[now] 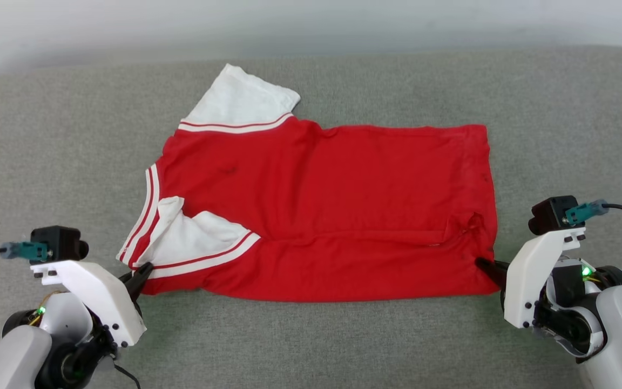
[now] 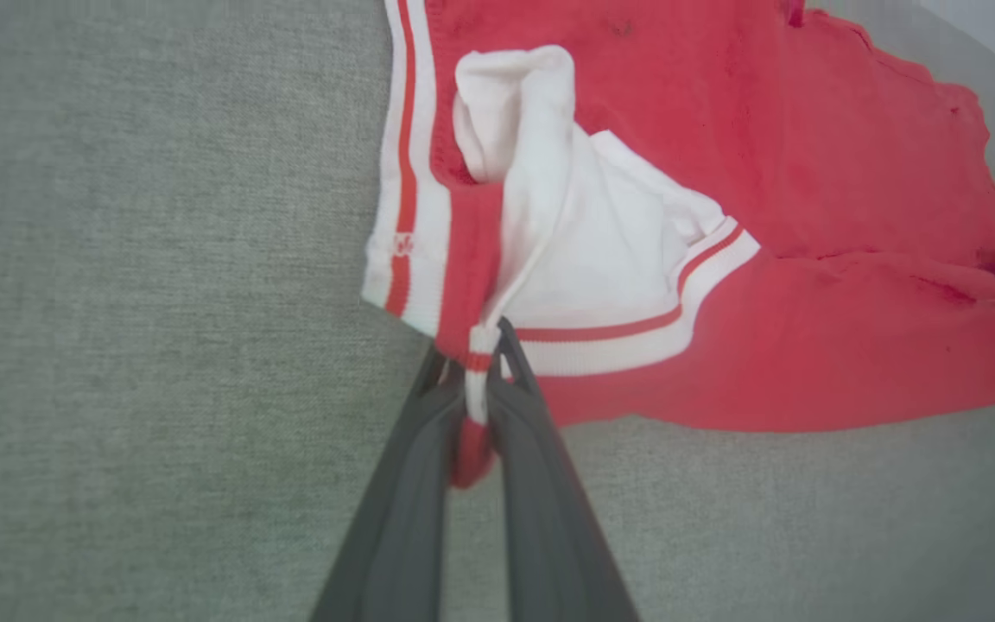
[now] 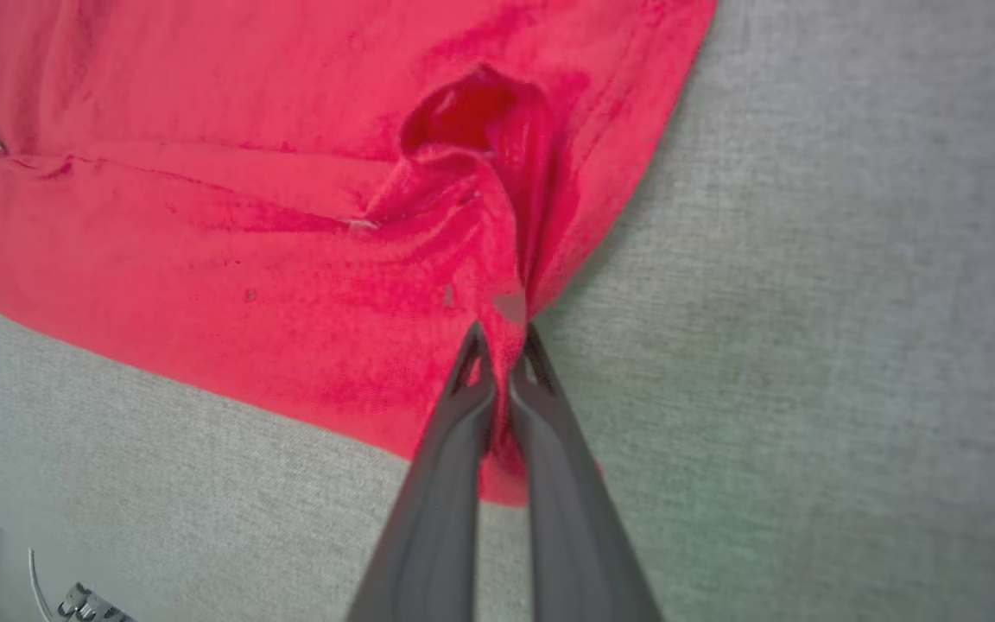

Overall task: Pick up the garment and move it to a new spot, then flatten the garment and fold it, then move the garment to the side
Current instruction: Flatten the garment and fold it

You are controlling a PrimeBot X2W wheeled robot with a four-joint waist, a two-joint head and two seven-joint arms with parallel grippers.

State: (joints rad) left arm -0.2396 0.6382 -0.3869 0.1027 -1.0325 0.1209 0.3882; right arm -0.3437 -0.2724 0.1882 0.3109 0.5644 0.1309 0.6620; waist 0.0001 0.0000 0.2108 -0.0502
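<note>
Left gripper (image 1: 146,268) and right gripper (image 1: 482,263) are each clamped on a bottom corner of the garment (image 1: 332,205) (near sleeve (image 1: 200,237) is bunched) lying mid-frame, so I'd pull both evenly to keep it taut.

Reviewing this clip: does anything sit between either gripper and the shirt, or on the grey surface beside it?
Nothing visible does. The left gripper is shut on the garment at its striped near-left corner, the right gripper on its near-right corner. No obstacle is visible on the grey surface to either side.
</note>
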